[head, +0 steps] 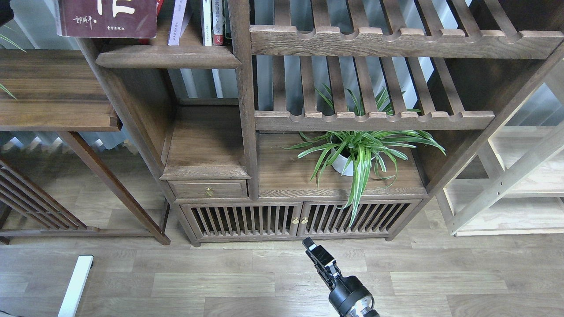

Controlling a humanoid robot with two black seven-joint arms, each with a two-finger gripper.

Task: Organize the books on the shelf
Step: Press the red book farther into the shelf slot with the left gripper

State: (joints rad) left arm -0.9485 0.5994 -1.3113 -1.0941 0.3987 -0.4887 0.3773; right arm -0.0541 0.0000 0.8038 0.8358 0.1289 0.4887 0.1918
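Observation:
The large maroon book [108, 17] with white characters is at the top left, its lower edge over the left end of the dark-brown shelf [167, 57]; I cannot tell whether it rests on the shelf. A thin red book [159, 5] peeks out behind it. A lavender-white book [177, 22] leans on the shelf. A white book [207, 22] and a red-spined one [217, 22] stand upright by the post. A dark part [4, 12] at the top-left corner may be my left arm; no fingers show. My right gripper [313, 251] hangs low over the floor, empty, its fingers hard to tell apart.
Two wide slatted racks [374, 119] fill the right of the cabinet, above a potted spider plant [357, 154]. A small drawer [209, 189] and slatted doors [295, 218] lie below. A side table [53, 88] stands left, pale shelving [520, 176] right.

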